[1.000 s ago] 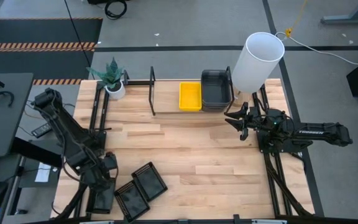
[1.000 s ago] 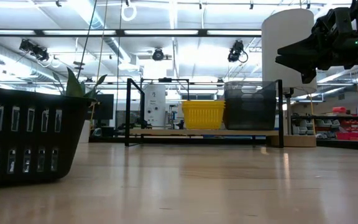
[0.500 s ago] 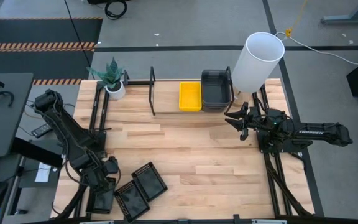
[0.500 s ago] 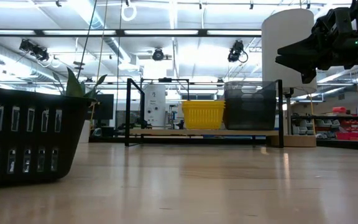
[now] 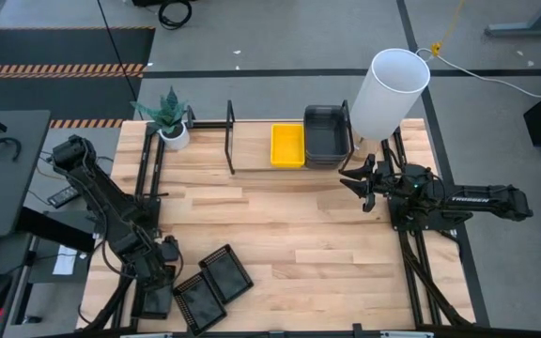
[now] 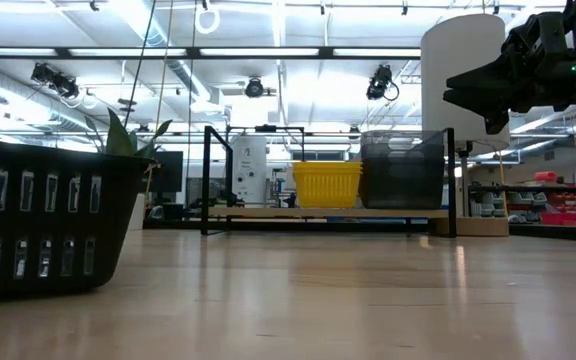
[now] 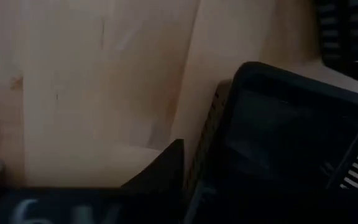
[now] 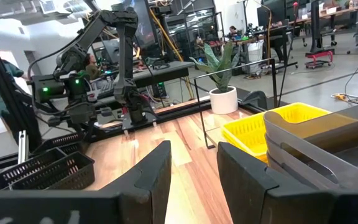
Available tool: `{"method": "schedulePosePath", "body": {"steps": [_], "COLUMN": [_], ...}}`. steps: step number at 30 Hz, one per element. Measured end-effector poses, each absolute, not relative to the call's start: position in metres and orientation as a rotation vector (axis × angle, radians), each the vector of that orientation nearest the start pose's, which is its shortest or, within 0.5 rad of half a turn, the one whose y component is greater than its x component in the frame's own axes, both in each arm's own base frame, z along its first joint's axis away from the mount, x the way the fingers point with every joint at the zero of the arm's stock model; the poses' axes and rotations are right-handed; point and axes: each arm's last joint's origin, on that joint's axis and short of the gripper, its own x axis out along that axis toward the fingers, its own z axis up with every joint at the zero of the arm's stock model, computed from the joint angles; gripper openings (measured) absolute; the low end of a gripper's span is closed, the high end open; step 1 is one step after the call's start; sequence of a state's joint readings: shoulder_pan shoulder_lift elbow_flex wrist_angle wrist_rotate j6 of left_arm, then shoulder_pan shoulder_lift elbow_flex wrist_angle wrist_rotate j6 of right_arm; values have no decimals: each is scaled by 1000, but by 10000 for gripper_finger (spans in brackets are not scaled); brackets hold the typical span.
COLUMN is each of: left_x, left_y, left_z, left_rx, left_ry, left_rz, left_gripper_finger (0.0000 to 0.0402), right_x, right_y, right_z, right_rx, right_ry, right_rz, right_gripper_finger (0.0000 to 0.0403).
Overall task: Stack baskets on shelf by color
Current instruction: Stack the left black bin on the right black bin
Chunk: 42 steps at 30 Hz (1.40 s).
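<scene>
Three black perforated baskets lie flat at the table's near left: one, one, one. One of them fills the low view's left. My left gripper hangs low over them, closing. In its wrist view one finger stands outside a black basket's wall; the other is lost in the dark inside. On the shelf at the far edge sit a yellow basket and a dark-grey basket. My right gripper hovers open just in front of the shelf's right end. My left gripper straddles the black basket's side wall from above, one finger outside it. Whether either finger touches the wall, I cannot tell. The basket rests flat on the table.
A tall white cylinder stands at the far right, beside the shelf. A potted plant is at the far left corner. Black frame bars run along both table sides. Bare plank tabletop spreads across the middle.
My left gripper has moved toward the table's near edge and down, closing on the black baskets at the near left. My right arm has kept still.
</scene>
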<state>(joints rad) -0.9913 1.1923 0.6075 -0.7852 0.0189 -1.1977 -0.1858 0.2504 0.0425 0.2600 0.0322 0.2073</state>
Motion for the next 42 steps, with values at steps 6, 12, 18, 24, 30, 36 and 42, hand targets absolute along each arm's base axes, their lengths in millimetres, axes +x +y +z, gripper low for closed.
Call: {"method": "schedulePosePath", "body": {"steps": [6,12,18,24,30,36,42], "left_x": [96,98,102,100,96,92,104], "left_y": [-146,-137,-128,-114,-102,-94,-93], "left_z": [168,168,173,187,203,214,223], "left_rx": [-270,-238,-260,-332,-478,-603,-742], "left_ry": [1505,1519,1540,1526,1477,1430,1275], "left_rz": [47,102,79,46,-7,-63,-50], "left_gripper_finger": [14,16,12,12,13,13,14], "right_x": [111,111,111,111,111,111,111], "right_y": [-22,-22,-22,-22,-22,-22,-22], "right_z": [182,182,182,182,182,182,182], "right_rx": [203,202,203,203,203,203,202], "right_ry": [-74,-74,-74,-74,-74,-74,-74], "right_rz": [-212,-212,-212,-212,-212,-212,-212], "right_gripper_finger": [135,135,135,135,135,135,135]}}
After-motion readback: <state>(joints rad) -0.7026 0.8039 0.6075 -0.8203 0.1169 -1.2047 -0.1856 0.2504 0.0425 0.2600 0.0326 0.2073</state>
